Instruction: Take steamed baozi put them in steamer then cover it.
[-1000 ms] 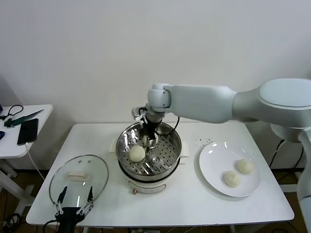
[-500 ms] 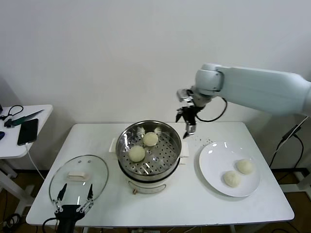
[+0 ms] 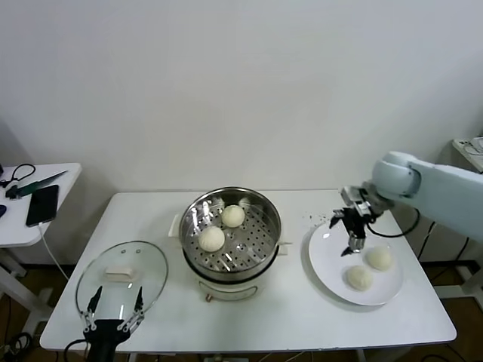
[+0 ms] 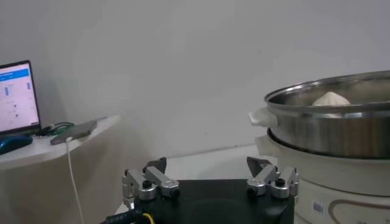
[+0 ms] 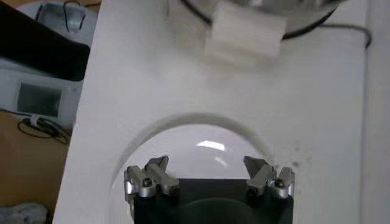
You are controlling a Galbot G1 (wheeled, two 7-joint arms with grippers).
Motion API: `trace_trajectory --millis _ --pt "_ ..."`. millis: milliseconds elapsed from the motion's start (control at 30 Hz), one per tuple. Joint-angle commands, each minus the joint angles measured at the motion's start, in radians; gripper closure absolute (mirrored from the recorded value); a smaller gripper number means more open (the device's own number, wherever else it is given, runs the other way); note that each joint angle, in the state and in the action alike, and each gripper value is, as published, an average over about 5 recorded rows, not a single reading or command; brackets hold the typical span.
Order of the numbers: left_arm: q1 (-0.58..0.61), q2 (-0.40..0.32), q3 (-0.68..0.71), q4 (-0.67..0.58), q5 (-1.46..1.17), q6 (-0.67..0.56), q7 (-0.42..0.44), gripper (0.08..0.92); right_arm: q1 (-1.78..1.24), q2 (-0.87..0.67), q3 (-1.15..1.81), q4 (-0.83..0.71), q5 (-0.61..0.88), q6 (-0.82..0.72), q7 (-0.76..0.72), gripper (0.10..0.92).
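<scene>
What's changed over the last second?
The right gripper left a second baozi in the steamer and swung right, open, to above the plate. The first baozi, two plate baozi, lid and left gripper stayed put.

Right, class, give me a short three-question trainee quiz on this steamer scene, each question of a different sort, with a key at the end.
1. How many baozi lie in the steamer, and how many on the plate?
2. True or false: the glass lid covers the steamer.
3. Over which thing does the right end effector hang? A) the lid B) the plate C) the steamer

Key:
1. Two in the steamer, two on the plate.
2. False: the lid lies on the table, to the robot's left of the steamer, by the left end effector.
3. B. Its fingers are open and hold nothing.
</scene>
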Motion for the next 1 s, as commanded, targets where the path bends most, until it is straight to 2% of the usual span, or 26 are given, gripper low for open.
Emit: trace_trajectory --millis 33,1000 --pt "0.003 -0.001 -0.004 0.007 0.003 -0.001 0.000 0.177 -0.317 -0.112 0.208 -0.043 -0.191 0.022 -0.012 0.203" --pt "-0.012 -0.001 -0.007 0.049 0.004 0.002 0.001 0.177 -0.397 0.021 0.281 -0.166 -0.246 0.048 0.003 0.203"
